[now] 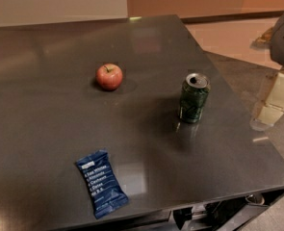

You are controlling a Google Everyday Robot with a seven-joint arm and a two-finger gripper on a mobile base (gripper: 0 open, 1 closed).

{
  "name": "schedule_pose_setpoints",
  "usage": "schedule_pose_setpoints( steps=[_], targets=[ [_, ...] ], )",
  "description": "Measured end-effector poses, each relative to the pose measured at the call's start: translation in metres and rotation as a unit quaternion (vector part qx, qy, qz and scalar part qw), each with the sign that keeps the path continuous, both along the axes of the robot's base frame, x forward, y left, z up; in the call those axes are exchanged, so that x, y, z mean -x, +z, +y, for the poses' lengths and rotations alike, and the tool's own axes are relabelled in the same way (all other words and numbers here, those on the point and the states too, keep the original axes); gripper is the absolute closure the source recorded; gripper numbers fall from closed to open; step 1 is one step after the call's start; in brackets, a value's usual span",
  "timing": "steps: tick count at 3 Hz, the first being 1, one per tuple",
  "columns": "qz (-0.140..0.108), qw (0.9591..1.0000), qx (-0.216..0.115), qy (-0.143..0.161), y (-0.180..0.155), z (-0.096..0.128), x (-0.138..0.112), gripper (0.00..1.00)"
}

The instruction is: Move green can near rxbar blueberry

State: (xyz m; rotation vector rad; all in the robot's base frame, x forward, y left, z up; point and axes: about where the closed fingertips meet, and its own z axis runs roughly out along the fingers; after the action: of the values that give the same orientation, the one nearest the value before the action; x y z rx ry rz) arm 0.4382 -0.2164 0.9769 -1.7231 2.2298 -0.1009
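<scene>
In the camera view the green can (pixel 194 99) is standing upright on the dark bench (pixel 45 129), showing its silver top and opening, and nothing is touching it. The rxbar blueberry (pixel 102 183) is lying flat well apart from the can, to its lower left, close to the near edge. A red apple (pixel 109 76) is sitting to the upper left of the can, also apart. I am judging the gripper (pixel 195 215) to be the pale shape up and to the right of the can, at the right edge of the view. It is wide open. So the task is only beginning: the can is not yet grasped, and the whole carrying toward the bar is left to do. The bar is showing white lines of text, too small for reading, and the lighter green marks on the can are giving no brand name.
</scene>
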Motion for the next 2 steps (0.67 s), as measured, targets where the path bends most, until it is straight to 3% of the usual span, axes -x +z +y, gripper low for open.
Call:
schedule_pose_setpoints(
  steps=[1,2],
  targets=[
    [0.001,1.0,-0.003,0.001,0.003,0.001,-0.003,0.0],
    [0.005,0.9996,-0.027,0.007,0.003,0.007,-0.021,0.0]
  ],
)
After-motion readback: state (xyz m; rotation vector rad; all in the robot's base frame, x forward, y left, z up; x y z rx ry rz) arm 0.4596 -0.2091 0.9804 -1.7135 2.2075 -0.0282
